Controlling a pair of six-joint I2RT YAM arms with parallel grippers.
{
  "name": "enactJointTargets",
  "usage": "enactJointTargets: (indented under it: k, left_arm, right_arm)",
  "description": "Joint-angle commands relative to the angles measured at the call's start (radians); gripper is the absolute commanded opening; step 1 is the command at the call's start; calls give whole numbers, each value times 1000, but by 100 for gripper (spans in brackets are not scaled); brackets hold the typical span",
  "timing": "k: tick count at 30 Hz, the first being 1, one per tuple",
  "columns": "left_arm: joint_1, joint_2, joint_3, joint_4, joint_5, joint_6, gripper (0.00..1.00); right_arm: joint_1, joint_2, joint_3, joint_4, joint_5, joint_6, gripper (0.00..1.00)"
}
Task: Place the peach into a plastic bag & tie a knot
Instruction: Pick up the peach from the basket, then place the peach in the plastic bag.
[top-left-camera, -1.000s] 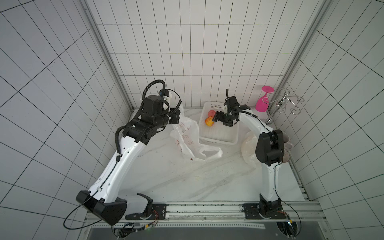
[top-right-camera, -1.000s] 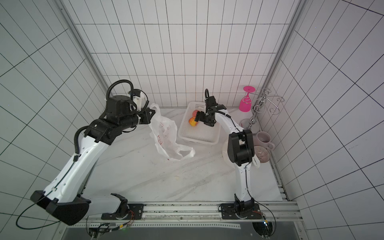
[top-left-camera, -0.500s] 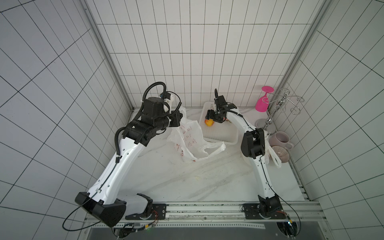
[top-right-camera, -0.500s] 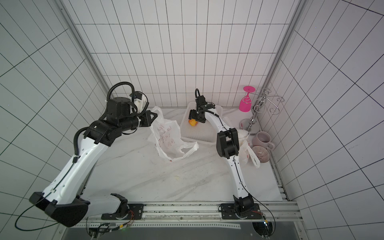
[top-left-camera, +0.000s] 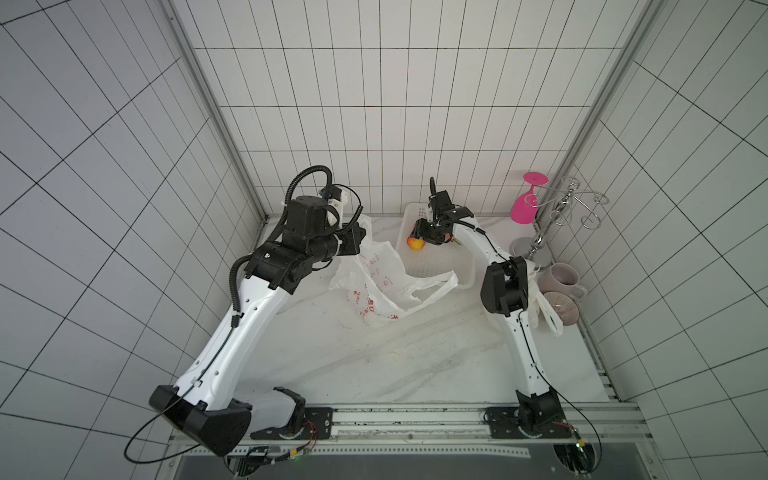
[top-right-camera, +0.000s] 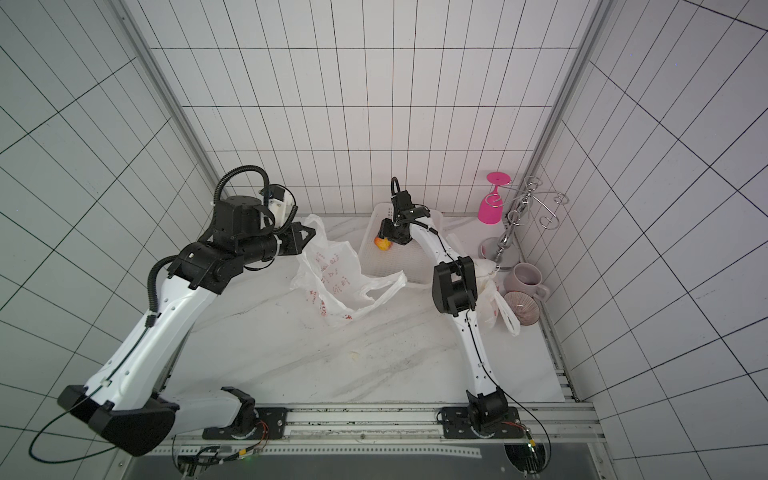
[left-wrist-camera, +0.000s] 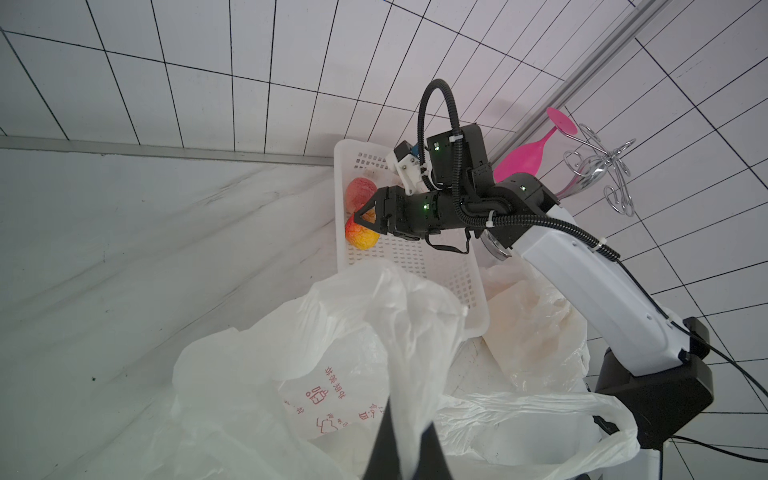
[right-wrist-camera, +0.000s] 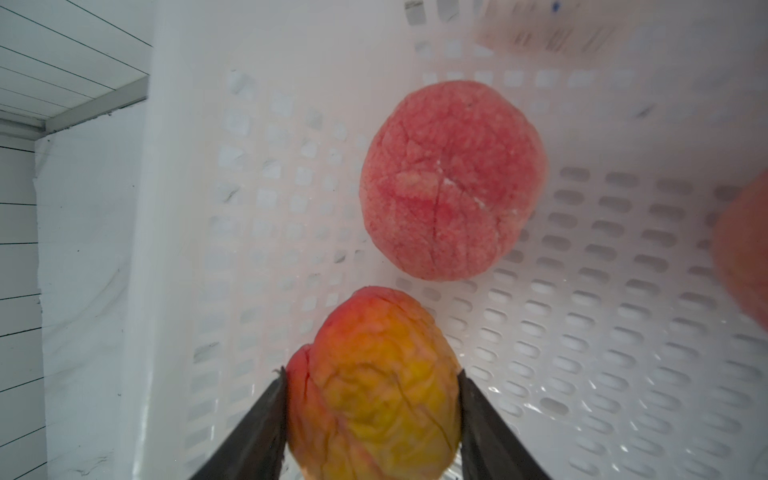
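Worked at white marbled bench (top-left-camera: 374, 365), white-tiled walls (top-left-camera: 374, 104).
Pinched thin white plastic bag (left-wrist-camera: 249, 374) in left end effector (left-wrist-camera: 409, 419); gripped yellow-red peach (right-wrist-camera: 365, 353) in right end effector (right-wrist-camera: 372, 380).

Held fruit: yellow-orange wrinkled peach (right-wrist-camera: 374, 386), red blush along one side.
Other fruit: round pink-red peach (right-wrist-camera: 453, 178), pale cracks.
Container: white perforated plastic basket (right-wrist-camera: 602, 353), rows of slot holes.
Bag: translucent white plastic bag (top-left-camera: 374, 270), red print.
Glass: bright pink wine glass (top-left-camera: 524, 208).
Cup: pale lilac ceramic mug (top-left-camera: 561, 278).
Tabletop: white marble-look table (top-left-camera: 374, 365), grey veins.
Walls: white wall tiles (top-left-camera: 374, 83), dark grid lines.
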Motion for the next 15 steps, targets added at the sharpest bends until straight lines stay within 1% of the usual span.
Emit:
enactJointTargets:
  k: [1,3,5,7,9,12,15]
  left_arm:
    - [1,-29,-15,40,-15,21,0]
    - [1,-33,-18,52,-17,40,0]
    - [1,-41,-28,73,-8,52,0]
    - [1,-43,-40,94,-2,54,0]
    - [1,-45,-47,115,12,50,0]
    - [1,-47,-51,146,29,36,0]
    - [0,-49,-54,171,51,24,0]
  right_arm:
    - [-6,-243,-69,24,-15,-7,30]
    - [-5,-375,-147,52,-19,-14,28]
    - [4,-518,-258,83,-20,-15,26]
    - [37,-666,-382,110,-5,-36,24]
    - [92,-763,-445,88,-13,-66,23]
    - [219,-855,-540,49,-24,-63,20]
    - [334,-891,-661,90,-21,2,19]
